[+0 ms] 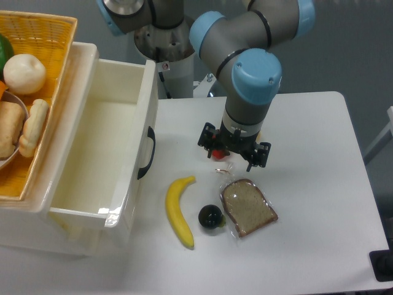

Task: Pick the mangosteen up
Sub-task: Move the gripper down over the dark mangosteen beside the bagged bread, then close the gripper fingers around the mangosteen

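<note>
white desk (319, 184): mangosteen (210, 217) near front edge, between banana (179, 212) at its 9 o'clock and bread slice (249, 207) at its 3 o'clock. gripper (232, 161) at 12 o'clock, well apart; jaws open.
</note>
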Controlling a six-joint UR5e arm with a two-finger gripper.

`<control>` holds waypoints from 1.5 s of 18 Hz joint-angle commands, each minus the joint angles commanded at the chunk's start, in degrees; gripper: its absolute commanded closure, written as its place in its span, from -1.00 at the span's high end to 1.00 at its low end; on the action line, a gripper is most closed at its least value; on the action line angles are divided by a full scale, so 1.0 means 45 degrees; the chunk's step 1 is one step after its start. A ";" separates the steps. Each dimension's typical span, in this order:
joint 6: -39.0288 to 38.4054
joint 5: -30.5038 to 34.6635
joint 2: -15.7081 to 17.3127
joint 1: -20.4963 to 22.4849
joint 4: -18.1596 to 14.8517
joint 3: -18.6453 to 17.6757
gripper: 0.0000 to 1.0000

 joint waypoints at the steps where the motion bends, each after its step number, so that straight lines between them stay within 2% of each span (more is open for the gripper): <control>1: -0.0447 0.0000 -0.0234 -0.0039 0.0215 -0.0019 1.00; 8: -0.2402 -0.0020 -0.1563 -0.0507 0.1660 -0.0059 1.00; 10: -0.2795 0.0000 -0.1837 -0.0644 0.1760 -0.0059 1.00; 15: -0.5447 -0.0234 -0.2131 -0.0664 0.2013 0.0117 1.00; 18: -0.6288 -0.0273 -0.2131 -0.0645 0.2072 0.0156 1.00; 21: -0.8376 -0.0293 -0.2131 -0.0625 0.2267 0.0215 1.00; 23: -0.9101 -0.0235 -0.2364 -0.0684 0.2346 0.0390 1.00; 27: -1.0079 -0.0273 -0.2346 -0.0742 0.2424 0.0449 1.00</control>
